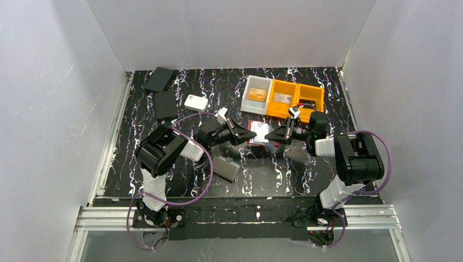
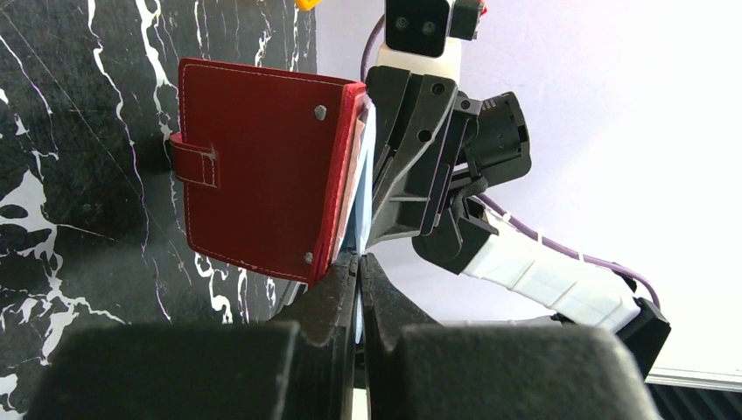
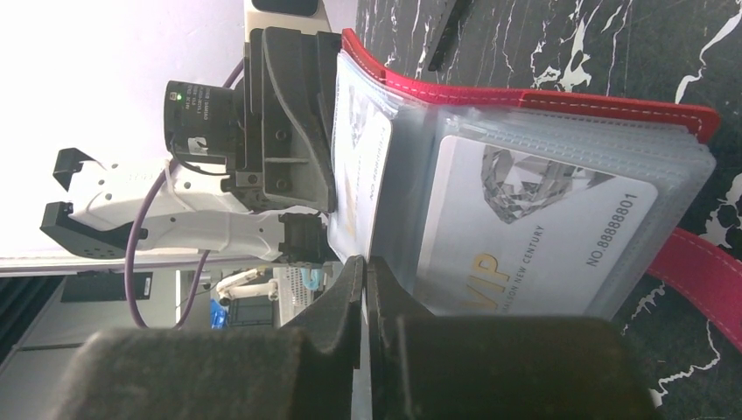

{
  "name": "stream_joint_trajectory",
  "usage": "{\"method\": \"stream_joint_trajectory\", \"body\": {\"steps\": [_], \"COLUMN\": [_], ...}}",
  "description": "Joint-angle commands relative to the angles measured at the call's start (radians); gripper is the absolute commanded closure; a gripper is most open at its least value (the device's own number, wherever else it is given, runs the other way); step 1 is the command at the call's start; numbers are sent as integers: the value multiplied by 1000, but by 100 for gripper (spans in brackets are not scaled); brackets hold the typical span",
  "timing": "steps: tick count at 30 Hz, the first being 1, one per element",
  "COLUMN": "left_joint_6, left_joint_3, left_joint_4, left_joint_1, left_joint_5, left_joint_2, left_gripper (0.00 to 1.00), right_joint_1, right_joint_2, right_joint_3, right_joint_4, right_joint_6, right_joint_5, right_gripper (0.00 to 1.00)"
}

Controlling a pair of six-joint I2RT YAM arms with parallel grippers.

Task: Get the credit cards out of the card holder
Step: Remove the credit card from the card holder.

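Observation:
The dark red card holder is held open above the table between both grippers. In the left wrist view its red cover with the snap tab stands on edge. My left gripper is shut on the edge of a clear sleeve page. In the right wrist view a white credit card lies in the flat sleeves. A second card stands in the raised page. My right gripper is shut on that card's thin white lower edge. The left gripper holds the page's far end.
A white bin holds an orange-gold card. An orange bin beside it holds a silver card. A white rounded box, a flat grey case and two dark flat items lie to the left.

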Motion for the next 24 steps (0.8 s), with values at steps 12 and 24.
{"method": "stream_joint_trajectory", "body": {"steps": [12,24], "left_joint_6": [20,39], "left_joint_3": [-75,-95], "left_joint_4": [66,67], "left_joint_1": [59,84], "left_joint_5": [7,21], "left_joint_2": [-77,24], "left_gripper": [100,100], "right_joint_1": [-13,6], "right_joint_2": [22,57], "right_joint_3": [23,40], "right_joint_4": [-24,-239], "right_joint_6": [-82,-293], "right_joint_5": [9,79], "right_gripper": [97,98]}}
